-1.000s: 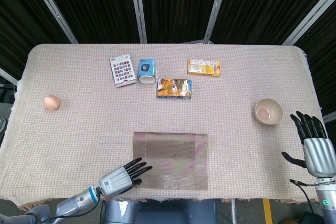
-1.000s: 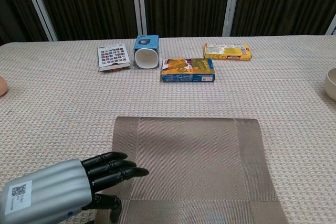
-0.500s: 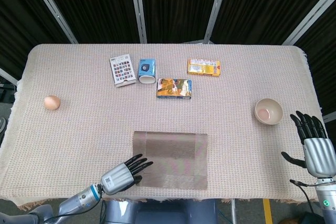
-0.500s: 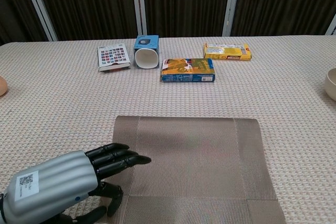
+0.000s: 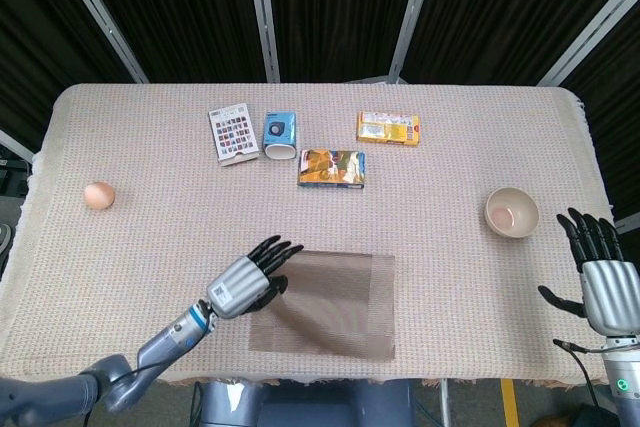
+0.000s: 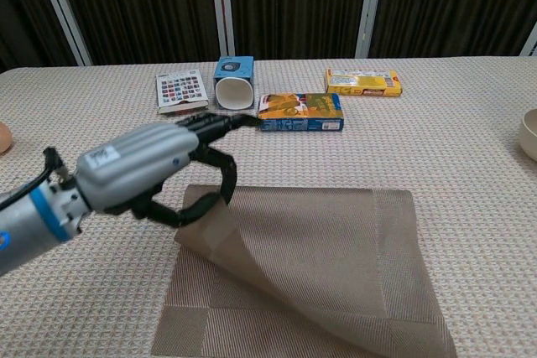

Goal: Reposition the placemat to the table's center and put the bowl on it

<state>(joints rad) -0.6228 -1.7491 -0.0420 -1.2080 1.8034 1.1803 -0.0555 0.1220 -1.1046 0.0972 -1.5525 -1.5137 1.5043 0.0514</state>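
1. The placemat (image 5: 335, 302) lies at the near edge of the tabletop (image 5: 150, 207), roughly mid-width but short of the centre; its near-left corner is lifted and curled up and over towards the middle, while the right half lies flat.
2. The left robot hand (image 6: 155, 169) grips that raised corner, thumb under and fingers over the fold, so it is clamped on the placemat.
3. The placemat's long axis runs left to right across the tabletop. The centre lies farther away from the robot than the mat does, but the coming move looks like unfolding the mat's top layer away from the robot, led from the left corner.
4. The left robot hand is the nearer one to the placemat, being on it already. The right robot hand (image 5: 605, 282) hangs well apart at the right edge, fingers spread and holding nothing.
5. The bowl (image 5: 512, 212) sits upright on the right side, near the right robot hand, so that hand is the better placed to fetch it.
6. Pulling from one corner may fold or skew the mat rather than unfold it whole.
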